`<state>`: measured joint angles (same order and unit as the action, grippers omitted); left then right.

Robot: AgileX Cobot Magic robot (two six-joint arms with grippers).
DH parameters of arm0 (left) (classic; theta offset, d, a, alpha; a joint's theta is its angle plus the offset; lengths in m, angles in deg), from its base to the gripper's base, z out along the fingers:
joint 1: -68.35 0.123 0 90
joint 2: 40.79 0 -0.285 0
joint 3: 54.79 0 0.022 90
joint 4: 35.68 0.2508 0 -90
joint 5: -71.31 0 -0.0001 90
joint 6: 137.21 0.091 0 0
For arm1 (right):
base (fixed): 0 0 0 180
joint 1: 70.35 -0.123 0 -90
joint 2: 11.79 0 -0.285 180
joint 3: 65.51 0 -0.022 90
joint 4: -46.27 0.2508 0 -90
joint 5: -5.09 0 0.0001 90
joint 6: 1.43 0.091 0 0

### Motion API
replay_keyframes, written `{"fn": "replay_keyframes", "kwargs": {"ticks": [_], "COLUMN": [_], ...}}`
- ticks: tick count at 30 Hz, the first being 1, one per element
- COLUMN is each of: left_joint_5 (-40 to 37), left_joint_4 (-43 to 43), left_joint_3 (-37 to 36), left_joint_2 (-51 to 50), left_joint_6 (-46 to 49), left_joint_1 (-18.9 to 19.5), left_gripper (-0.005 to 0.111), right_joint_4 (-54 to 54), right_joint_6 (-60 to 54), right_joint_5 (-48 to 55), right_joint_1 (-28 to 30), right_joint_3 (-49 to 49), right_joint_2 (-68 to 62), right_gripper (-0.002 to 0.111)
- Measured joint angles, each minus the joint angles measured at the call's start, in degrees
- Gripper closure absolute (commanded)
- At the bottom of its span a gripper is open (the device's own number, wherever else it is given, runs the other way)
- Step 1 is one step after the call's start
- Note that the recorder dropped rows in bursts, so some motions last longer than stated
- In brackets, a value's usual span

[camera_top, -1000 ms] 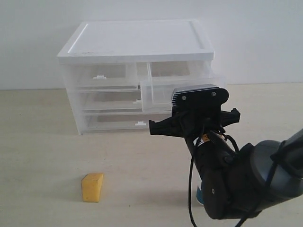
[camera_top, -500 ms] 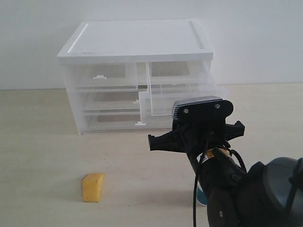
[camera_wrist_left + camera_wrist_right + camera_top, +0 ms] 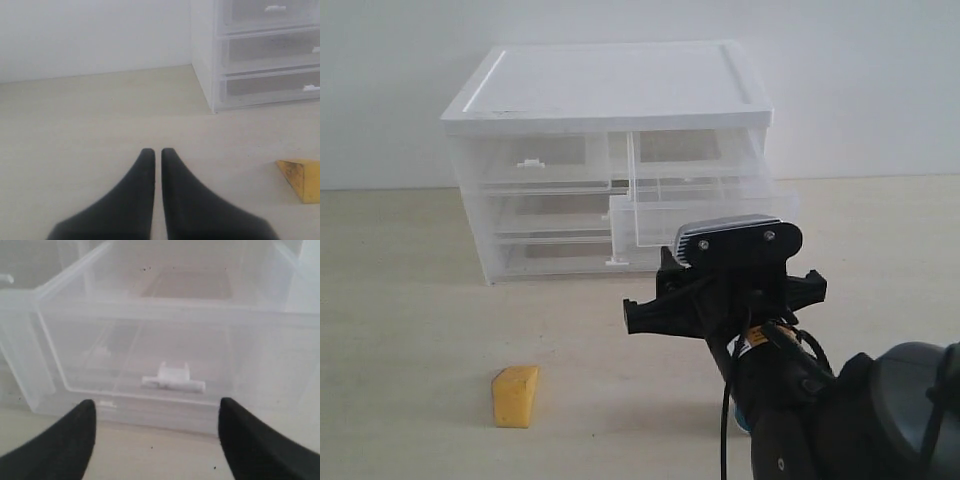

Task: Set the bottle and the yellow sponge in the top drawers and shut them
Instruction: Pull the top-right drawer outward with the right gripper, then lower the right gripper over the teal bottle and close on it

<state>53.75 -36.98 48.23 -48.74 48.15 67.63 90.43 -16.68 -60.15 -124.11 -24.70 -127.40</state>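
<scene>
**Desk:** What do the claws show?

**Photographer:** The right claw [image 3: 155,405] is spread wide and empty, facing the white handle [image 3: 172,380] of the top right drawer [image 3: 700,215], which stands pulled out of the cabinet [image 3: 610,85]. The left claw [image 3: 157,150] is pinched together on nothing, low over the bench [image 3: 400,300] off the cabinet's left side.

**Desk:** And the goods?

**Photographer:** The yellow sponge [image 3: 516,396] lies well out in front of the cabinet's left half. The bottle cannot be made out, because the right arm blocks the bench in front of the cabinet's right half.

**Desk:** What are the hazards?

**Photographer:** The drawer's rim juts past the cabinet's face, so a low swing could likely knock it shut or shift the light cabinet. The top left drawer [image 3: 535,160] is shut. There is open bench in front of it.
</scene>
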Motion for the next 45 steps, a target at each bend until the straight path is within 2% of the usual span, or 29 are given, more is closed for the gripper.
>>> {"fn": "replay_keyframes", "kwargs": {"ticks": [10, 18, 21, 26, 35, 40, 43, 45], "left_joint_5": [0.0, 0.0, 0.0, 0.0, 0.0, 0.0, 0.0, 0.0], "left_joint_4": [0.0, 0.0, 0.0, 0.0, 0.0, 0.0, 0.0, 0.0], "left_joint_3": [0.0, 0.0, 0.0, 0.0, 0.0, 0.0, 0.0, 0.0], "left_joint_2": [0.0, 0.0, 0.0, 0.0, 0.0, 0.0, 0.0, 0.0], "left_joint_6": [0.0, 0.0, 0.0, 0.0, 0.0, 0.0, 0.0, 0.0], "left_joint_1": [0.0, 0.0, 0.0, 0.0, 0.0, 0.0, 0.0, 0.0], "left_gripper": [0.103, 0.103, 0.103, 0.103, 0.103, 0.103, 0.103, 0.103], "right_joint_4": [0.4, 0.8, 1.2, 1.2, 1.1, -3.7, -14.1, -20.5], "right_joint_6": [-1.2, -9.2, -14.4, -24.7, -34.0, -33.2, -26.4, -22.0], "right_joint_5": [9.6, 24.4, 31.5, 45.2, 64.3, 88.8, 97.5, 99.5], "right_joint_1": [0.0, 0.0, 0.0, 0.0, 1.2, 13.8, 19.7, 20.7], "right_joint_3": [2.0, 4.5, 5.1, 5.5, 5.1, -1.7, -7.1, -9.3], "right_joint_2": [3.9, 12.3, 15.7, 22.4, 34.5, 34.9, 34.9, 34.9], "right_gripper": [0.034, 0.037, 0.057, 0.108, 0.108, 0.108, 0.108, 0.108]}}
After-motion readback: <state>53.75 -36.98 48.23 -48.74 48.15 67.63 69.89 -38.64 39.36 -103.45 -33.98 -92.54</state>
